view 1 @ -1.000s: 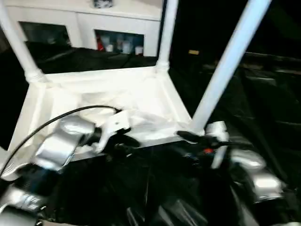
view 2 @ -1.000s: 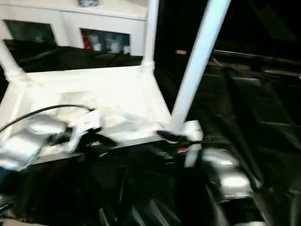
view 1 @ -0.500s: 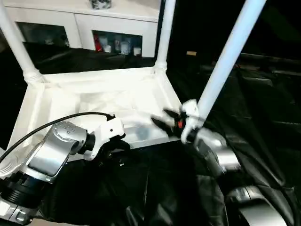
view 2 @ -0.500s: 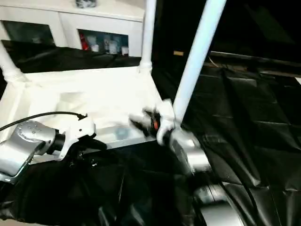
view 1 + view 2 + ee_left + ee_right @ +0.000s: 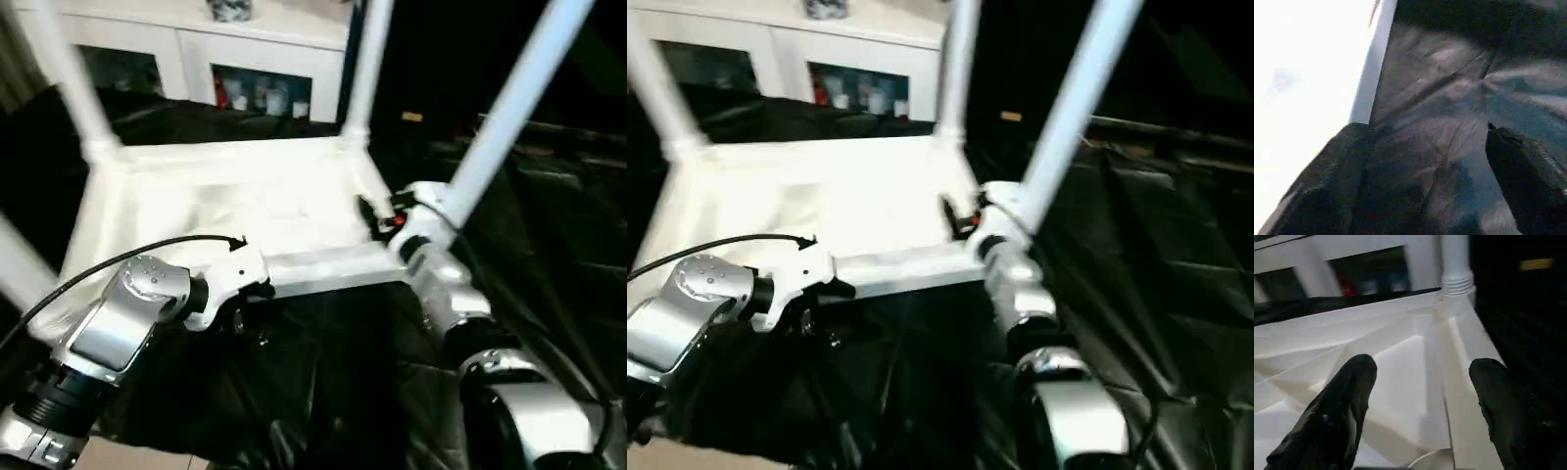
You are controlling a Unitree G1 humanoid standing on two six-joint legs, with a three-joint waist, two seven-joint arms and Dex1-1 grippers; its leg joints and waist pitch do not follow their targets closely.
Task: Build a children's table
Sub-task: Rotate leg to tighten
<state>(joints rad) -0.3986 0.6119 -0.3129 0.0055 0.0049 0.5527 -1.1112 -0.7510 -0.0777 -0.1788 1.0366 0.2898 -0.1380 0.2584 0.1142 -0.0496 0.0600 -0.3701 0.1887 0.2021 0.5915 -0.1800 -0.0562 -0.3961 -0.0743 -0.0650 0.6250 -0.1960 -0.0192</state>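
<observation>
The children's table lies upside down on black sheeting, its ribbed underside (image 5: 225, 196) facing up. White tube legs stand in the far-left (image 5: 71, 83), far-right (image 5: 364, 69) and near-right (image 5: 509, 108) sockets. A blurred white tube (image 5: 18, 259) shows at the near-left corner. My left gripper (image 5: 245, 302) is at the top's near edge, open, with only black sheeting between its fingers (image 5: 1508, 161). My right gripper (image 5: 372, 211) hovers open over the underside beside the near-right leg, its fingers (image 5: 1347, 396) wide apart and pointing toward the far-right socket (image 5: 1455, 281).
A white glass-door cabinet (image 5: 196, 54) stands behind the table. Crumpled black sheeting (image 5: 323, 382) covers the surface all around. A black cable (image 5: 118, 257) loops over my left forearm.
The camera has shifted. My right arm has lifted from the near edge and reached over the top's near-right corner. My left arm stays at the near edge.
</observation>
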